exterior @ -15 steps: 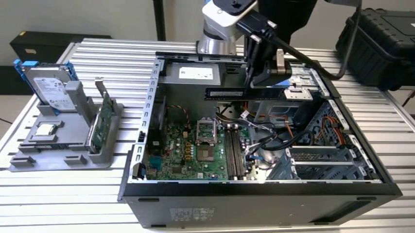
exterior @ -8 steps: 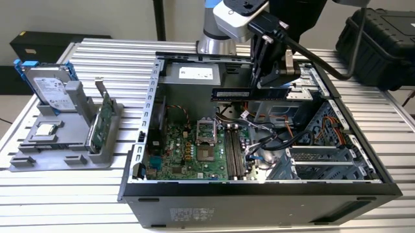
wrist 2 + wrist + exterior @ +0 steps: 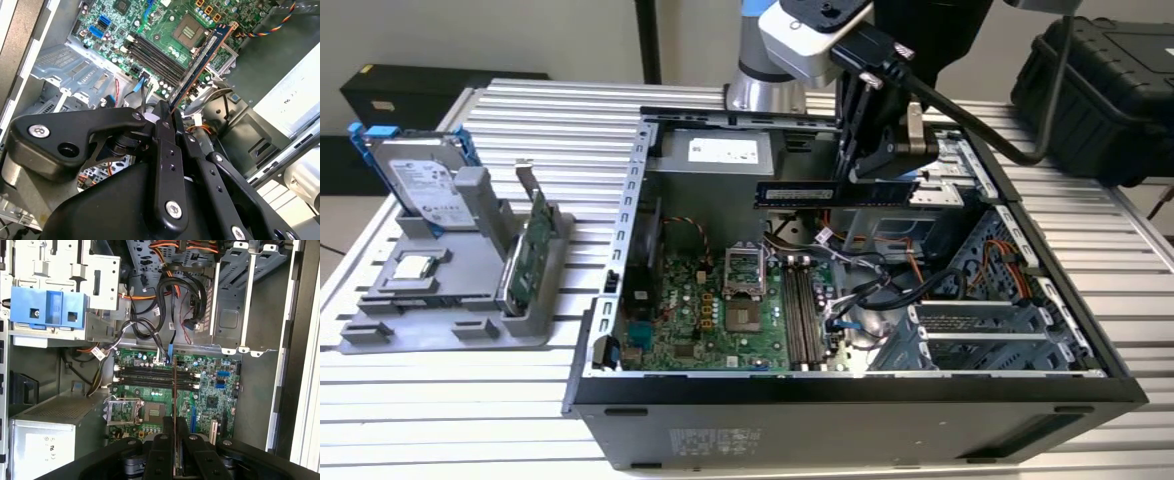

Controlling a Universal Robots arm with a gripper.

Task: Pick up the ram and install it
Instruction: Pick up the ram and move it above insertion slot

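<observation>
Robotics lab, open computer case (image 3: pixel 854 400) on slatted aluminium bench (image 3: pixel 440 400), black equipment case (image 3: pixel 1107 90)

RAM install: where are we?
Pickup done: the gripper grips the ram. In hand: ram held in the air over the open case, above the motherboard. Left: seating it; the memory slots look empty.
</observation>
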